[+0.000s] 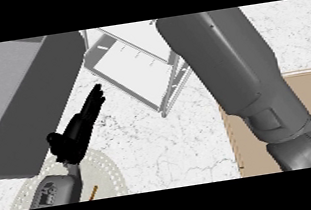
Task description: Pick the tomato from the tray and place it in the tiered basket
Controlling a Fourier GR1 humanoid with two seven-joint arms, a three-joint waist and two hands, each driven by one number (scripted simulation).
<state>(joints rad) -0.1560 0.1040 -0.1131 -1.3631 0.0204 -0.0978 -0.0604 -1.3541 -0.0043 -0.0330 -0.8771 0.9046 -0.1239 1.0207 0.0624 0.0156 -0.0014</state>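
Note:
No tomato shows anywhere in the head view. The tiered basket [135, 68], a white shelf in a thin grey frame, stands tilted at the top middle. My left hand [79, 131] is open at the lower left, its straight fingers pointing up toward the basket's lower left edge without touching it. My right forearm [236, 74] crosses the view from the lower right to the top edge, beside the basket's right side; its hand is out of view beyond the top. The tan tray [303, 120] lies at the right, partly hidden by that forearm.
A large grey block [8, 98] fills the left side, close to my left hand. A round pale plate with a dotted rim [107, 172] lies under my left wrist at the bottom left. White marbled counter [172, 145] shows between plate and tray.

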